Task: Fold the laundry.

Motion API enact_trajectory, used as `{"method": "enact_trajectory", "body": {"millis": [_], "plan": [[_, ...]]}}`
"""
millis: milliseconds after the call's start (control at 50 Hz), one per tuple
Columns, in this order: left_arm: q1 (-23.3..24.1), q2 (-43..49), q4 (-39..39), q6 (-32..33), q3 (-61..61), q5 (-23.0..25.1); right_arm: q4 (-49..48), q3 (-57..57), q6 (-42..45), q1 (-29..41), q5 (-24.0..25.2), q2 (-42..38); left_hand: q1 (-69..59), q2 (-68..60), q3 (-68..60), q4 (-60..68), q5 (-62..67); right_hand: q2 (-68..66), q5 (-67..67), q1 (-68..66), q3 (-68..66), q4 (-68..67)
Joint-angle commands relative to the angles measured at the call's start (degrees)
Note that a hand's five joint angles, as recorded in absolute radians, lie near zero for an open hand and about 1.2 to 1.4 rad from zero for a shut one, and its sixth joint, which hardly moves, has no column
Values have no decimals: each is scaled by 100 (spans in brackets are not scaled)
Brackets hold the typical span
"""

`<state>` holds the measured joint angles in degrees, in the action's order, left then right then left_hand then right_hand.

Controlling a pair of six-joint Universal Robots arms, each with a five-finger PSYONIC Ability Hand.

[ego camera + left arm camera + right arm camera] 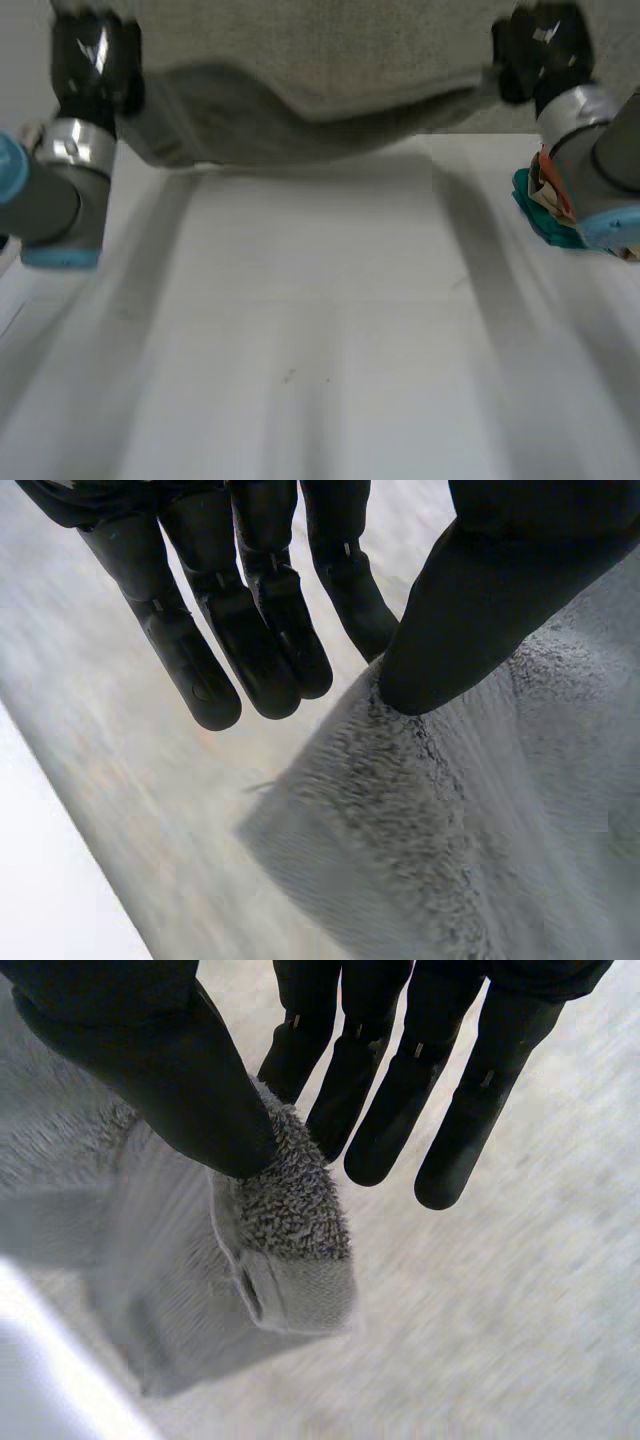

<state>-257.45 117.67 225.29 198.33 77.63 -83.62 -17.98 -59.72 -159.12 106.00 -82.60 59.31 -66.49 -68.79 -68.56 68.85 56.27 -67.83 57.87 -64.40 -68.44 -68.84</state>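
Two hands up, grey towel (320, 70) stretched between them, hanging above white worktop (320, 350). My left hand (90, 60) pinches one top corner, thumb against fingers (355, 600). My right hand (540, 50) pinches other corner same way, remaining fingers straight.

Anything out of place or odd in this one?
Nothing stands out. The grey towel hangs above the white table, with the left hand and the right hand each pinching a corner. It sags a little in the middle. A teal and orange bundle lies beside the right arm.
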Motion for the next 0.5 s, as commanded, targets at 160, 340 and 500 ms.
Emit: {"method": "enact_trajectory", "body": {"millis": [160, 340, 500], "plan": [[-86, -770, -817, 354, 2887, 654, 1287, -1401, 943, -54, -28, -491, -1351, -1121, -1144, 1115, 1373, -1217, 1213, -1560, -1156, -1116], [-182, -2282, -4042, 1796, 3785, 496, 3956, -2761, 2558, -71, -89, 1007, -1351, -1121, -1144, 1115, 1373, -1217, 1213, -1560, -1156, -1116], [-375, -2899, -6102, 2957, 4041, 452, 4497, -3783, 3694, -176, -71, 2023, -1351, -1121, -1144, 1115, 1373, -1217, 1213, -1560, -1156, -1116]]}}
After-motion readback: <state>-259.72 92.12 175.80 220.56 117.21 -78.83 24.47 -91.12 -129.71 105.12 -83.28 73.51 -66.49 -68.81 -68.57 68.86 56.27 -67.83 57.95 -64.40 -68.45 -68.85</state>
